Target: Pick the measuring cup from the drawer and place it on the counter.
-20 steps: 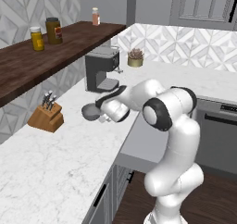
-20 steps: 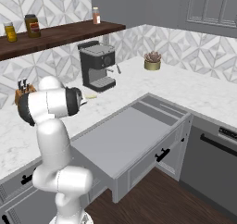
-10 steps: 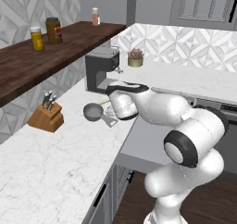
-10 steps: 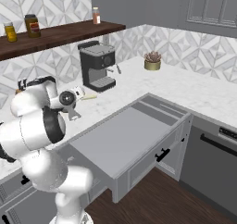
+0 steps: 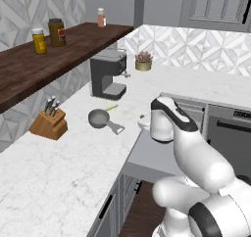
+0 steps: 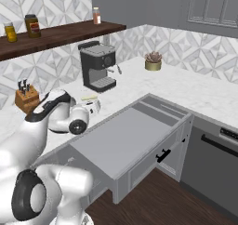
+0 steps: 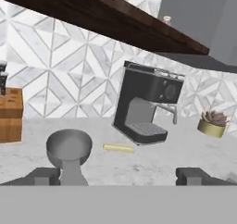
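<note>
Left base view: the small dark grey metallic measuring cup [image 5: 99,118] with a short flat handle rests upright on the white marble counter [image 5: 59,162], between the wooden knife block [image 5: 48,122] and the black coffee machine [image 5: 108,74], released, with the two-finger gripper [image 7: 118,176] jaws apart.

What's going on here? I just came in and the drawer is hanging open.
The arm has taken the measuring cup out of the drawer. The cup now sits upright on the counter, between the knife block and the coffee machine. The gripper is open, with nothing between its fingers, just in front of the cup.
</note>
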